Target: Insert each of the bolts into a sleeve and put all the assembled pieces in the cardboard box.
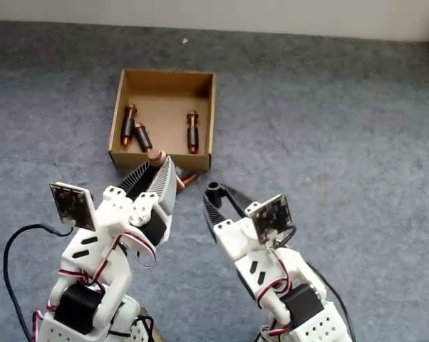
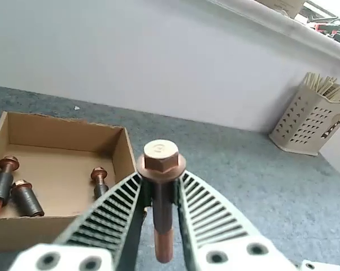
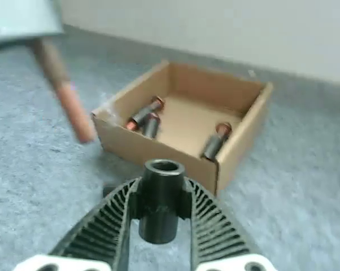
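The cardboard box (image 1: 164, 103) sits on the gray table cover (image 1: 343, 128), on the far side and a little to the left. Three finished pieces lie flat inside it. Two (image 1: 128, 125) (image 1: 142, 137) lie close together by the left wall, and one (image 1: 192, 132) lies alone near the right wall. Each is a bolt already pushed into a dark sleeve, so that part of the job looks done.

Just near the box's front wall is the left gripper (image 1: 161, 174). Its jaws are squeezed tight on a copper bolt (image 2: 162, 220). They pinch it right under the wide head, so the long smooth end sticks out free. That is likely on purpose, since the free end is the part that has to go into a sleeve. From the high view the bolt's tip (image 1: 189, 179) points to the right, toward the other arm.

To the right is the right gripper (image 1: 218, 199), and its jaws are clamped on a black sleeve (image 3: 160, 212). They hold the sleeve by its sides, so its round hole stays open and nothing blocks it. The bolt and the sleeve are near each other but not touching yet.

Both arms hold their parts close to the box, likely so the joined piece has only a short way to go. The next step is probably lining the tip up with the hole.
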Action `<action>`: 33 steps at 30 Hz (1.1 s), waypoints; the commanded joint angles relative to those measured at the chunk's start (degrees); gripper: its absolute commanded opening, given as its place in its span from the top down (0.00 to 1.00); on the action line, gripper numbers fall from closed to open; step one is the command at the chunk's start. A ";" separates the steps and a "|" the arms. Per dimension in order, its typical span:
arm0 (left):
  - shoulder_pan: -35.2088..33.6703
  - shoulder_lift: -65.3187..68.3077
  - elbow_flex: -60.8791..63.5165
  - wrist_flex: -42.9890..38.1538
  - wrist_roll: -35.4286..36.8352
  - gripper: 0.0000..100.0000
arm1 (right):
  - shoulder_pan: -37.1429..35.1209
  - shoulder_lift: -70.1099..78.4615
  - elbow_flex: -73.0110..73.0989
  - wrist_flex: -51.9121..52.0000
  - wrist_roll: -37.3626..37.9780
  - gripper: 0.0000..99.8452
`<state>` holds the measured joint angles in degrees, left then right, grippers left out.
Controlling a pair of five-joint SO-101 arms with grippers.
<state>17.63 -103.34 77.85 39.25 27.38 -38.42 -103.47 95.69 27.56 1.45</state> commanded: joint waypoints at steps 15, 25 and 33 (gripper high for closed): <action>4.26 -0.48 -4.18 -2.20 2.73 0.99 | -4.62 -0.57 8.84 -3.21 5.89 1.00; 6.81 -0.40 -1.10 -2.37 2.37 0.99 | -9.54 -1.10 8.84 -3.47 8.53 1.00; 6.73 -0.48 -1.27 -2.11 2.29 0.99 | -6.99 -1.10 8.84 -3.65 14.68 1.00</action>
<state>23.96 -103.43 77.58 38.29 29.67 -47.47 -103.47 95.69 25.80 15.43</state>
